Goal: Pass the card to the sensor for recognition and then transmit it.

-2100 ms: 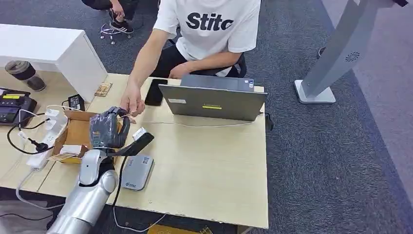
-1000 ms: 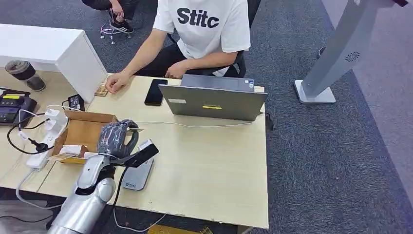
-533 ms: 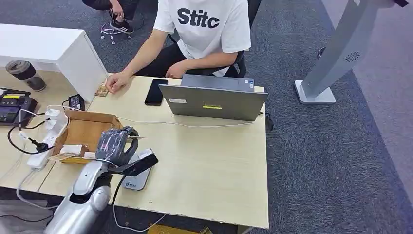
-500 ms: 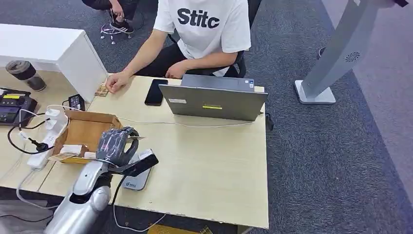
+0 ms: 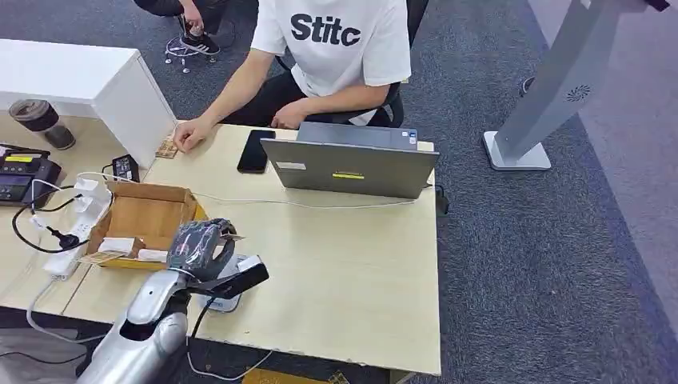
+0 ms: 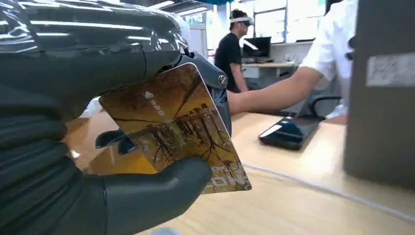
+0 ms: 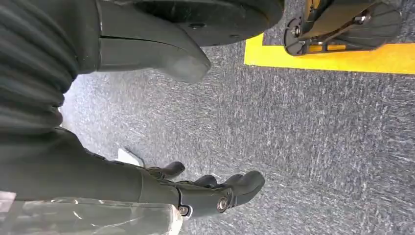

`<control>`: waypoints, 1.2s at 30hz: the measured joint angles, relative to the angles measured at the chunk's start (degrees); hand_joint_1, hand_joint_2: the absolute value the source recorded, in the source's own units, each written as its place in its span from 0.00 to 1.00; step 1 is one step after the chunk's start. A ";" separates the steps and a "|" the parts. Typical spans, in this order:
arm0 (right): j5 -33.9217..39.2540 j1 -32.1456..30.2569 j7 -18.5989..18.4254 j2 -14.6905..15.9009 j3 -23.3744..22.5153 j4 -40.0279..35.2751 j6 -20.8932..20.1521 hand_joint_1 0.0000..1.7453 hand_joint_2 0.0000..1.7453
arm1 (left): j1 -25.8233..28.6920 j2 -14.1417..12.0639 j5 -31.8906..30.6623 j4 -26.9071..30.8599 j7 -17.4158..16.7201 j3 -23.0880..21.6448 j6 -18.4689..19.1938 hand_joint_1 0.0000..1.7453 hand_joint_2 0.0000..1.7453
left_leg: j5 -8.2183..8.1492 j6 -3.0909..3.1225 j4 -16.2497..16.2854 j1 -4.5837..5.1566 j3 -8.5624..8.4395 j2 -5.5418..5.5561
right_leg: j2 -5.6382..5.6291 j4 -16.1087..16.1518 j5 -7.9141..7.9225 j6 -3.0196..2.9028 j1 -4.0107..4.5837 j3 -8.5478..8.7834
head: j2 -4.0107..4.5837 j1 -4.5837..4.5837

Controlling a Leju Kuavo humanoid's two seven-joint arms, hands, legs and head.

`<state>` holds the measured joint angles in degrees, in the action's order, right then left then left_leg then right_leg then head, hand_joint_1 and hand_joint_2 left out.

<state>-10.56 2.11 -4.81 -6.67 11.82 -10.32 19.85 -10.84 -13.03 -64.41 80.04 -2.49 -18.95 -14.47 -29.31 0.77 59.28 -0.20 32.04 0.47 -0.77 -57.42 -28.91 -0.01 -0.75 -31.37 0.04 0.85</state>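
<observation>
Left hand [image 5: 196,248] is pinching the card [image 6: 178,127] between thumb and fingers, hovering directly over the grey sensor [image 5: 226,298] on the wooden table [image 5: 344,264]. Right hand [image 7: 195,193] is hanging over grey carpet [image 7: 318,137], fingers loosely apart, holding nothing. Beside the sensor, the cardboard box [image 5: 144,220] is holding a few small packets at its near edge. Beyond the sensor, a person [image 5: 336,48] is sitting behind a laptop [image 5: 352,164], with a phone [image 5: 254,150] beside it.
</observation>
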 joint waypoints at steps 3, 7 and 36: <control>0.02 -0.01 -0.33 -0.07 -0.59 0.00 0.55 0.00 1.00 | 0.70 -0.07 -4.31 0.57 -4.75 -2.03 3.76 1.00 1.00 | 0.00 0.00 0.00 0.00 -0.01 0.00 | 0.00 0.00 0.00 0.00 0.00 0.00 | 0.00 -0.02; -0.09 0.02 -0.81 -0.15 -0.61 0.00 0.61 0.00 1.00 | 1.30 0.24 -6.34 -0.15 -5.81 -4.15 3.13 1.00 1.00 | 0.00 0.00 0.00 0.00 0.00 0.01 | 0.00 0.00 0.00 0.00 0.00 0.00 | 0.00 0.00; -0.26 0.01 -1.16 -0.48 -1.97 0.00 0.79 0.00 1.00 | 3.34 1.33 -11.15 -3.08 -10.40 -6.05 6.36 1.00 1.00 | 0.00 0.00 -0.02 0.00 -0.15 0.04 | 0.04 0.00 -0.01 0.00 0.00 0.17 | 0.00 0.00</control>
<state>-10.82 2.12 -5.97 -7.15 9.86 -10.32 20.63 -7.50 -11.69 -75.56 76.96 -12.90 -25.00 -8.11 -29.31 0.77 59.26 -0.20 31.89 0.51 -0.73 -57.43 -28.92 0.00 -0.75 -31.20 0.04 0.85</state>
